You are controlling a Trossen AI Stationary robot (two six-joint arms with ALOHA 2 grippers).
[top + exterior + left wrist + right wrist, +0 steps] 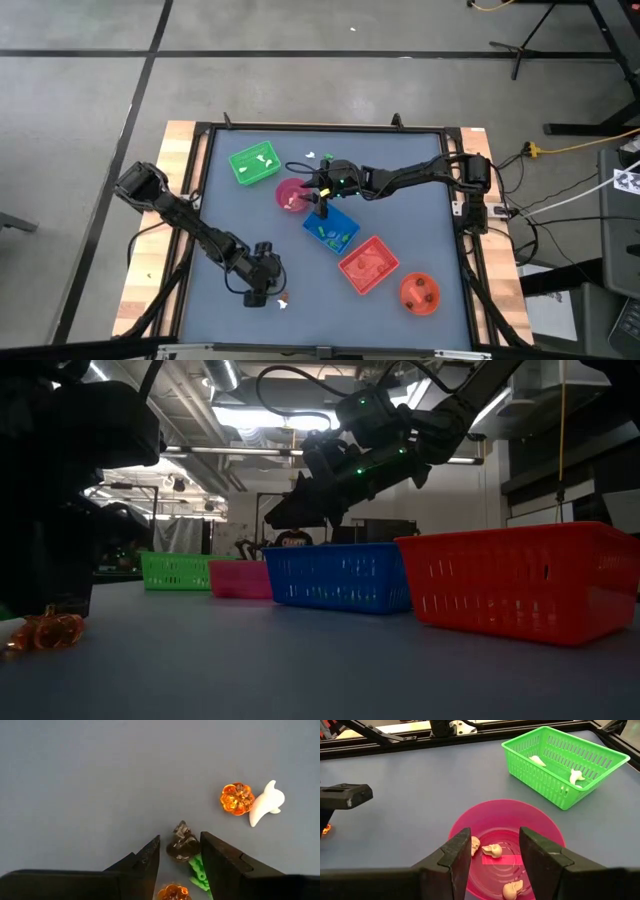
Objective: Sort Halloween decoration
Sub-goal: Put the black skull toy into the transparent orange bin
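— Hovering over the pink bowl (pixel 507 845), the right gripper (pixel 495 862) has its fingers spread with nothing between them; three pale skull trinkets (pixel 493 850) lie inside the bowl. Where is the left arm?

— Low at the table's near left, the left gripper (pixel 180 862) points down with its fingers parted around a dark trinket (pixel 182 845) on the grey table (pixel 100 780), not visibly pinching it. A green trinket (pixel 199 872) and an orange one (pixel 173 893) lie just beside its tips.

— And the others?

— An orange pumpkin (pixel 236 798) touches a white ghost (pixel 266 802) nearby. The green tray (pixel 565 757) holds white pieces, the blue tray (pixel 331 229) green ones, with the red tray (pixel 368 266) and orange bowl (pixel 420 293) beyond.
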